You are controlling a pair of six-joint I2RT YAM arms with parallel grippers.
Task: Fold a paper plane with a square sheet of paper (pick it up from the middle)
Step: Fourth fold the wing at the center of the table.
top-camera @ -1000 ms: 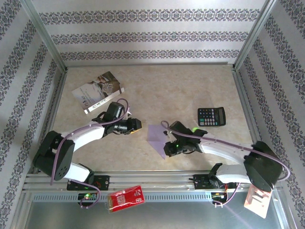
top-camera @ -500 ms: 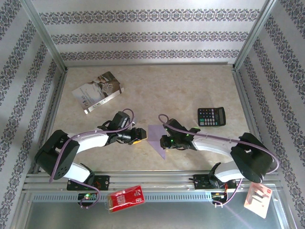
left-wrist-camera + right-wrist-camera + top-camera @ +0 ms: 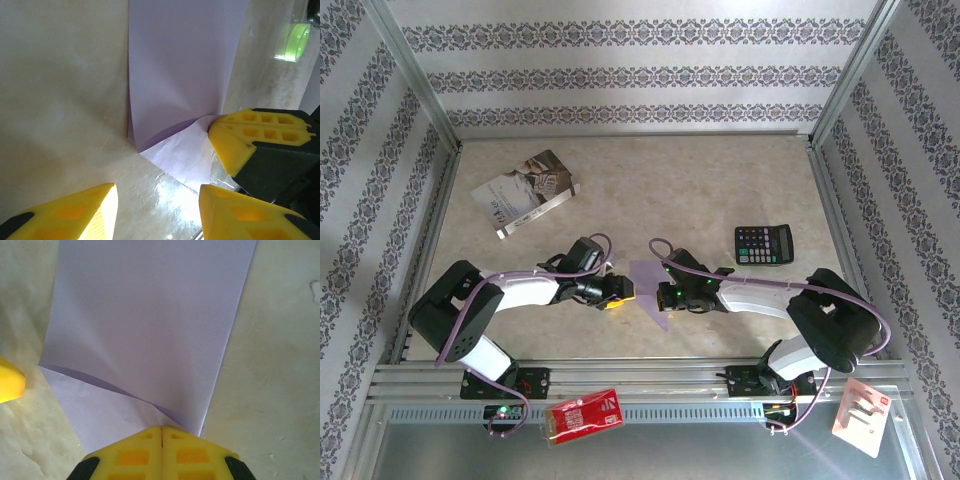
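Note:
The square sheet of paper (image 3: 646, 283) lies on the table as a pale lilac creased strip, pointed at the front, with one flap folded over and slightly raised (image 3: 180, 75) (image 3: 150, 325). My right gripper (image 3: 667, 296) (image 3: 161, 440) is shut, and its closed yellow tips rest on the paper where the fold ends near the right edge. My left gripper (image 3: 617, 291) (image 3: 155, 210) stands open just left of the paper with bare table between its fingers. The right gripper's yellow fingertips (image 3: 235, 140) show in the left wrist view, touching the crease.
A grey-white printed booklet (image 3: 525, 190) lies at the back left and a black calculator (image 3: 764, 243) at the right. A red packet (image 3: 585, 412) sits on the front rail between the arm bases. Patterned walls enclose the table on three sides.
Both grippers have closed in on the paper: the left slid right to its left edge, the right moved left onto the fold. The right jaws closed fully.

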